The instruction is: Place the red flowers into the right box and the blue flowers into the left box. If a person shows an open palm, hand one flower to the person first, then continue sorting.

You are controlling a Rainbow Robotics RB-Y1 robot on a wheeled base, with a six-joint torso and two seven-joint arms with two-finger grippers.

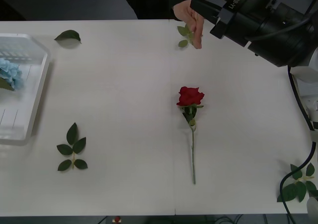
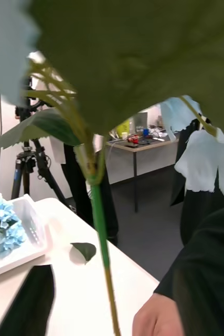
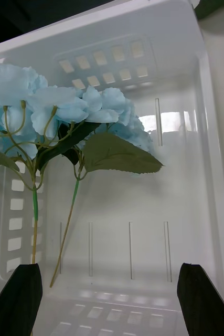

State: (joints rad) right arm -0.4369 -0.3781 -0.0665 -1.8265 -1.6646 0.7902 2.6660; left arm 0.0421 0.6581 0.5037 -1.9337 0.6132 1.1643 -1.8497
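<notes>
Pale-blue fluffy hydrangeas (image 3: 64, 113) lie in the white ribbed plastic left box (image 3: 195, 173), directly under the left gripper (image 3: 109, 299), whose fingers are spread and empty. The right gripper (image 1: 206, 8) sits at the tabletop's far edge, beside a person's bare hand (image 1: 191, 20); it is opening to release a green hydrangea stem (image 2: 101, 236). If the hand has not closed yet, the flower could drop. One red rose (image 1: 190, 97) lies unsorted, well short of that gripper.

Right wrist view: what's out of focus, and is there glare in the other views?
Right wrist view: a big leaf and pale-blue petals sit blurred against the lens, while the stem and room behind stay sharper. Left wrist view: a bright reflection on the left box floor. Front view: even light, soft shadows, no glare on the table.
</notes>
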